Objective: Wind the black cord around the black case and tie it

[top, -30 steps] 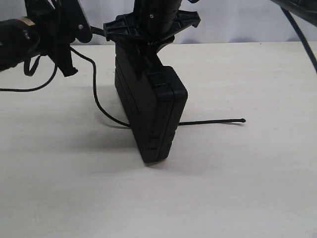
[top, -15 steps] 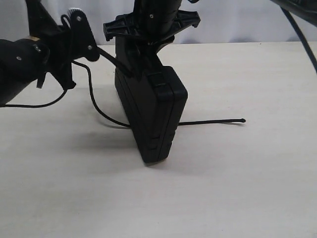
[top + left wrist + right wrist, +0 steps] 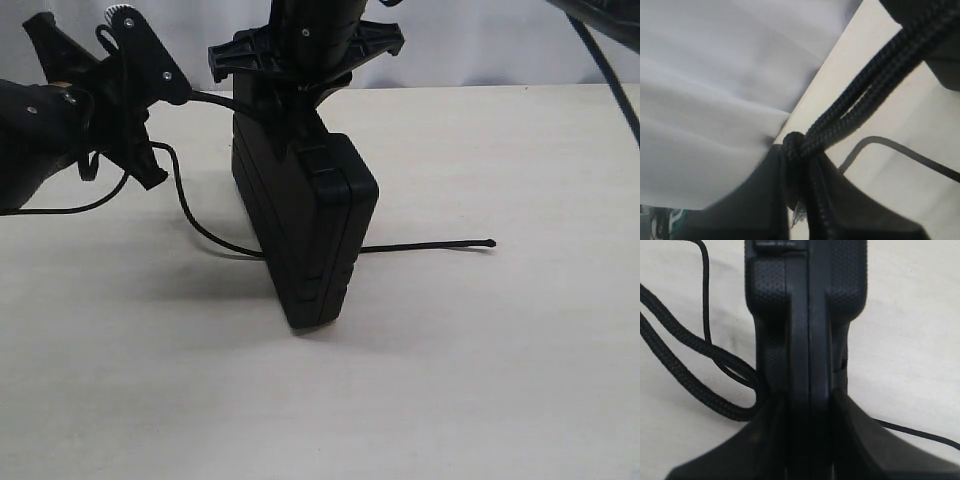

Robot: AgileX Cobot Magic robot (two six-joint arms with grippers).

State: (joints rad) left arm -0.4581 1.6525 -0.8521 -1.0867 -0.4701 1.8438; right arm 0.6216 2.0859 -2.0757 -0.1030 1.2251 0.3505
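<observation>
Middle ground on the surface belonged to the black case [image 3: 305,230], which stood on one narrow edge with a rounded corner turned toward the near side. The right pincer [image 3: 300,95] reached down from above and was clamped on the case's top, its jaws pressed against the two flat faces.

The black cord [image 3: 185,205] curved across the surface from the left pincer [image 3: 150,110] to the foot of the case. It vanished behind the case and reappeared on the right. There it lay straight and flat, ending in a small knotted tip well to the right of the case. A doubled length of the same cord ran in a slack curve from the left pincer to the upper part of the case, close under the right pincer.

The left pincer, raised off the surface at the far left, was closed on the cord. Its wrist view showed a knot and a frayed bit pinched between the jaws, with two braided strands leading away. Another thin black line trailed from that pincer toward the left edge; whether it was more cord could not be told.

The surface [image 3: 450,380] was pale cream with a faint grain, and a soft shadow lay on it to the left of the case. Beyond its far edge hung a white backdrop [image 3: 480,50], seen as folded fabric in the left wrist view. A thick glossy cable [image 3: 603,75] crossed the far right corner.
</observation>
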